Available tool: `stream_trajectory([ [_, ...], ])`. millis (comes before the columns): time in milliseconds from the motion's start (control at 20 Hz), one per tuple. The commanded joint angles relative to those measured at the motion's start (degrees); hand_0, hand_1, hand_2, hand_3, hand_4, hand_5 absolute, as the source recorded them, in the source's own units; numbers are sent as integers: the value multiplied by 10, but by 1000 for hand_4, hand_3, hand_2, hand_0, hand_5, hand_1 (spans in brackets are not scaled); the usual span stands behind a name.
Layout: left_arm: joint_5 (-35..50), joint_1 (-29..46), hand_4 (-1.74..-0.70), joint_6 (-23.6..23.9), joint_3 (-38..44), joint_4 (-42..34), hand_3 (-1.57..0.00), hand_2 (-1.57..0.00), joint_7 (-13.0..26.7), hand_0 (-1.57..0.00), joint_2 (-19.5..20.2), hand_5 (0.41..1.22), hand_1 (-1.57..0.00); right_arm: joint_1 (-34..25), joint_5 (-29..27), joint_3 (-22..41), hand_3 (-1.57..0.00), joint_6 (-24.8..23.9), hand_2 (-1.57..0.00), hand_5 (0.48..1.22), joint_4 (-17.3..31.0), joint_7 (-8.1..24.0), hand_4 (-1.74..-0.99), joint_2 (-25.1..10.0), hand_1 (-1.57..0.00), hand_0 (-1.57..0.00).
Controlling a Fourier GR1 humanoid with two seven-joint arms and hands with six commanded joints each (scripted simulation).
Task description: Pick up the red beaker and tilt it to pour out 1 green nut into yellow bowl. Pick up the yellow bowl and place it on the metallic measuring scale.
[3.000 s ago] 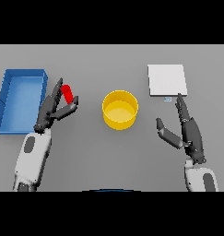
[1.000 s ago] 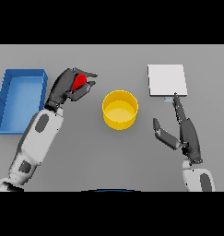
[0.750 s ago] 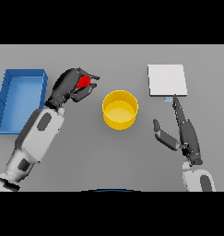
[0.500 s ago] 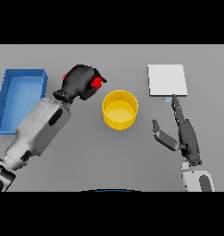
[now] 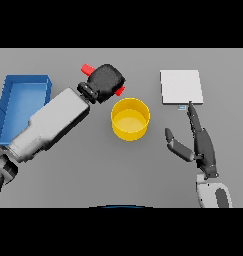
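Note:
My left hand (image 5: 107, 81) is shut on the red beaker (image 5: 87, 69), lifted just left of and behind the yellow bowl (image 5: 130, 118). Only two red ends of the beaker show, one at the hand's far side and one near the bowl's rim. The beaker lies tilted toward the bowl. No green nut is visible. The metallic measuring scale (image 5: 181, 87) lies flat at the back right. My right hand (image 5: 200, 144) rests open on the table right of the bowl, fingers pointing at the scale's front edge.
A blue open bin (image 5: 19, 105) stands at the left edge, beside my left forearm (image 5: 50, 124).
My left hand closed on the red beaker, lifted it and carried it right toward the bowl, tilting it. The right hand has barely moved.

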Motion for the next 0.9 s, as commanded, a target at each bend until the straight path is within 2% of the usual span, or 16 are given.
stream_trajectory([
  [0,-8,-9,-1684,-5,-16,14,-1571,-1571,-11,-1571,-2,1215,-1571,7,-4,0,1,0,1,663,-8,-7,-1225,1,1,1],
  [50,-14,-18,-1694,-10,-31,22,-1571,-1571,-17,-1571,-5,1216,-1571,-1,-4,-2,1,-3,1,657,-3,3,-1220,4,1,1],
  [300,-53,-75,-1725,-52,-103,48,-1571,-1571,-10,-1571,-14,1219,-1571,-3,13,6,1,-9,1,648,11,-13,-1193,6,1,1],
  [450,-74,-95,-1733,-62,-148,54,-1571,-1571,-27,-1571,-11,1220,-1571,3,14,2,1,-9,1,643,8,-11,-1183,1,1,1],
  [650,-113,-123,-1735,-35,-211,81,-1571,-1571,-48,-1571,-23,1221,-1571,4,10,0,1,-12,1,624,2,-5,-1169,5,1,1],
  [800,-134,-155,-1735,-31,-248,106,-1571,-1571,-56,-1571,-43,1221,-1571,-3,7,-3,1,-12,1,626,3,-1,-1165,4,1,1],
  [850,-142,-160,-1734,-30,-263,108,-1571,-1571,-60,-1571,-43,1221,-1571,3,15,1,1,-16,1,627,-3,-8,-1162,4,1,1],
])
